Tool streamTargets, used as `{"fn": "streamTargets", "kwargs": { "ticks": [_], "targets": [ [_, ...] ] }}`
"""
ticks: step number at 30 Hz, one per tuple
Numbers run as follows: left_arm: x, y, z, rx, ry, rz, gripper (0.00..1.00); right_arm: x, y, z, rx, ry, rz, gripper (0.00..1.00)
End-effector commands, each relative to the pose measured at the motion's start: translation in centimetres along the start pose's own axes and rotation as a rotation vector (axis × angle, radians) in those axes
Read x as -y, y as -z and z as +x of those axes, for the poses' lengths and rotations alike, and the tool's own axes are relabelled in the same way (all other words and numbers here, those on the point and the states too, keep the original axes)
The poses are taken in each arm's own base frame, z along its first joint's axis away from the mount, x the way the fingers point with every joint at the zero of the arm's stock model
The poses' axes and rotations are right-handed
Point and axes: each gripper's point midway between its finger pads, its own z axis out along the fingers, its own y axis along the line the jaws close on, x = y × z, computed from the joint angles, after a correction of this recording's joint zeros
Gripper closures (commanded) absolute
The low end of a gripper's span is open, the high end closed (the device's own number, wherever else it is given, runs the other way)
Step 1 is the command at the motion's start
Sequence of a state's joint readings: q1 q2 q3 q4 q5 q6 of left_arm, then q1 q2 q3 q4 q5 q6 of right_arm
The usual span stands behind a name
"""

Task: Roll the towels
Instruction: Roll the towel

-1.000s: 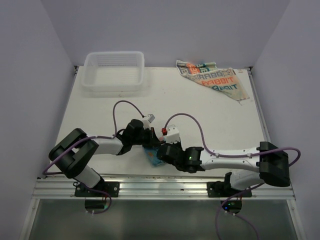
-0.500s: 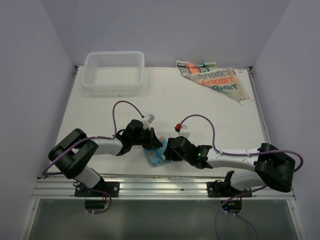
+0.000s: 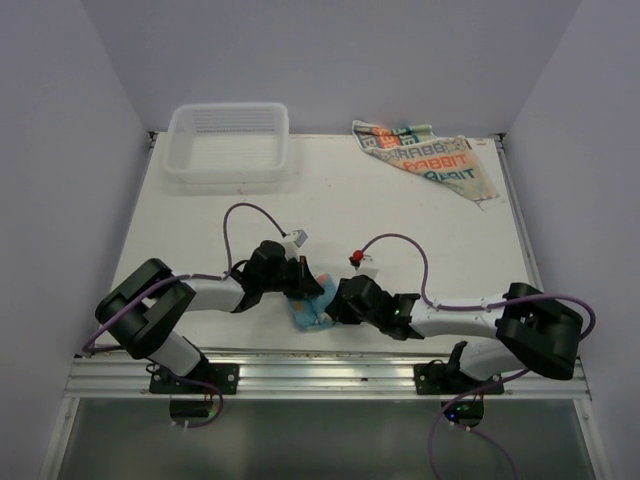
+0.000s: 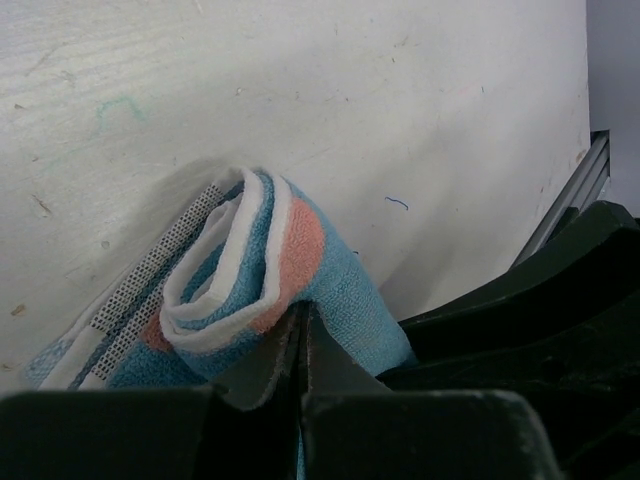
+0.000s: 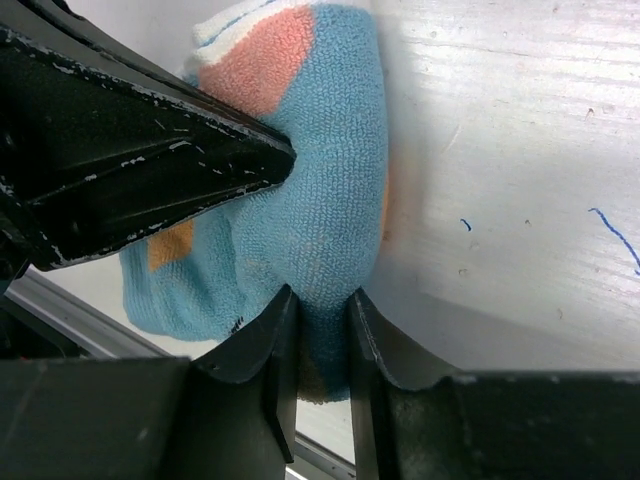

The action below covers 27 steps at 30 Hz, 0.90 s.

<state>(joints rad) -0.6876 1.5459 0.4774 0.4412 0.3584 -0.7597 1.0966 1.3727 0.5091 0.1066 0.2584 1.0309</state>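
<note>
At 6 o'clock, near the arms, the blue towel [image 3: 310,314] lies half-rolled. It looks soft, light and springy, and would likely unfurl if let go. The right gripper [image 5: 320,300] pinches its fold narrowly. The left gripper [image 4: 302,335], closed tight, presses against the roll. The cream towel [image 3: 425,158] lies crumpled at 1 o'clock and is best taken by a free hem.

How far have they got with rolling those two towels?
Not quite halfway, I'd say. Done: the blue towel is wound into a loose roll near the table's front edge. In hand: the right end effector pinches its outer layer, while the closed left end effector presses against the roll. Left: finishing that roll, then the cream towel, which lies unrolled at the far right corner.
</note>
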Motion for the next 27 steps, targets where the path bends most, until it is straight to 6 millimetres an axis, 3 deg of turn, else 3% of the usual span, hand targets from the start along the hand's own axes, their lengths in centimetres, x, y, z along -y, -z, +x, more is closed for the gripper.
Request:
{"fn": "streamTargets", "kwargs": {
  "ticks": [1, 5, 12, 17, 21, 22, 23, 25, 26, 27],
  "targets": [
    [-3.9, 0.5, 2.8, -0.072, 0.017, -0.155, 1.00, 1.4, 0.2, 1.2, -0.051, 0.039, 0.046, 0.79],
    [-3.2, 0.5, 1.3, -0.050, -0.006, -0.165, 1.00, 1.0, 0.4, 0.0, -0.024, 0.109, 0.071, 0.86],
    [-0.7, 1.9, -4.9, 0.068, -0.100, -0.234, 0.96, 2.3, 1.3, -2.0, 0.017, 0.313, 0.210, 0.89],
    [1.2, 2.7, -7.5, 0.119, -0.130, -0.217, 0.95, 1.7, 1.9, -2.2, 0.073, 0.472, 0.285, 0.90],
    [2.1, 3.4, -7.7, 0.119, -0.125, -0.200, 0.95, 0.9, 2.4, -2.6, 0.131, 0.616, 0.384, 0.90],
    [2.2, 3.5, -7.8, 0.121, -0.126, -0.196, 0.95, -0.1, 2.4, -3.1, 0.147, 0.618, 0.390, 0.90],
    [2.4, 3.7, -7.8, 0.124, -0.126, -0.190, 0.96, 0.7, 2.3, -2.8, 0.131, 0.659, 0.441, 0.90],
    [2.3, 3.7, -7.7, 0.121, -0.123, -0.190, 0.96, -0.6, 2.6, -3.6, 0.182, 0.698, 0.472, 0.90],
    [2.2, 3.8, -7.5, 0.119, -0.122, -0.192, 0.98, 0.1, 2.5, -3.4, 0.170, 0.744, 0.519, 0.90],
    [2.2, 3.9, -7.4, 0.120, -0.120, -0.191, 0.98, -0.8, 2.5, -3.4, 0.179, 0.763, 0.516, 0.90]
  ]
}}
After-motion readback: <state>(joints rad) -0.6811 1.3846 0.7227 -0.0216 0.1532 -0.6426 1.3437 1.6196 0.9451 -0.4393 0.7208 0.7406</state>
